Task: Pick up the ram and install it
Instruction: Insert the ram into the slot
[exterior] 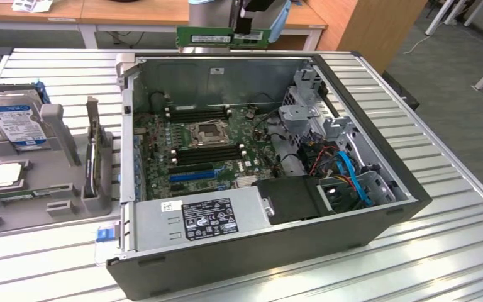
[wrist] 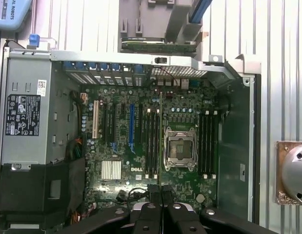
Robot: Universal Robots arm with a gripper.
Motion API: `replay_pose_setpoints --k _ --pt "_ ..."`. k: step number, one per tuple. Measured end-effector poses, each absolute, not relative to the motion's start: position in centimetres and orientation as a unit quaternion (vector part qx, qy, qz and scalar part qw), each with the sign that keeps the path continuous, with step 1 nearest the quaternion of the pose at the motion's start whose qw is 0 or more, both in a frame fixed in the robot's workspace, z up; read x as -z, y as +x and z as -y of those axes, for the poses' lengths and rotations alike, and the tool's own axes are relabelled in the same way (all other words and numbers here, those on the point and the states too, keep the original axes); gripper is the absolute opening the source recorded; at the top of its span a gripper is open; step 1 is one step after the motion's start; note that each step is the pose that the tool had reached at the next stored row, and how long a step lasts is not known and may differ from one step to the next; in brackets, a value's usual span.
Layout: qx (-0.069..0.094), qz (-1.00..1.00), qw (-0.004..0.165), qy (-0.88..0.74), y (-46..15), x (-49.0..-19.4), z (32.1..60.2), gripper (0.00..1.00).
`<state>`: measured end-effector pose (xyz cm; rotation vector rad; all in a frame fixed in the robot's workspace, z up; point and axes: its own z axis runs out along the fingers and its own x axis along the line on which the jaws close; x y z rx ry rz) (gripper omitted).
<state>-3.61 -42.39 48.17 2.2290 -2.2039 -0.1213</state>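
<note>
The ram [exterior: 208, 38] is a long green stick with a white label. It hangs level above the far wall of the open computer case [exterior: 409, 189], held near one end by my gripper [exterior: 243, 31], which is shut on it. In the wrist view my gripper [wrist: 160, 195] looks down on the motherboard [wrist: 141, 170], its dark fingers [wrist: 150, 204] drawn together. Black memory slots [wrist: 151, 141] lie on both sides of the bare processor socket [wrist: 180, 148]. The same slots [exterior: 208, 153] and socket [exterior: 206, 131] appear in the exterior view.
On the exterior view's left a grey fixture [exterior: 65, 207] holds a silver hard drive with a blue label [exterior: 15, 119], a square processor chip [exterior: 5, 175] and a green strip [exterior: 23, 193]. Inside the case are a power supply [exterior: 199, 220], drive cages [exterior: 309, 119] and blue cables [exterior: 355, 179].
</note>
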Motion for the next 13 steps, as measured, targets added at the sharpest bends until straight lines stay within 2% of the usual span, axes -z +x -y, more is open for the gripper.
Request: replay_pose_setpoints --k 13 --pt "0.039 0.703 0.002 0.711 -3.6 -46.6 42.5 0.11"
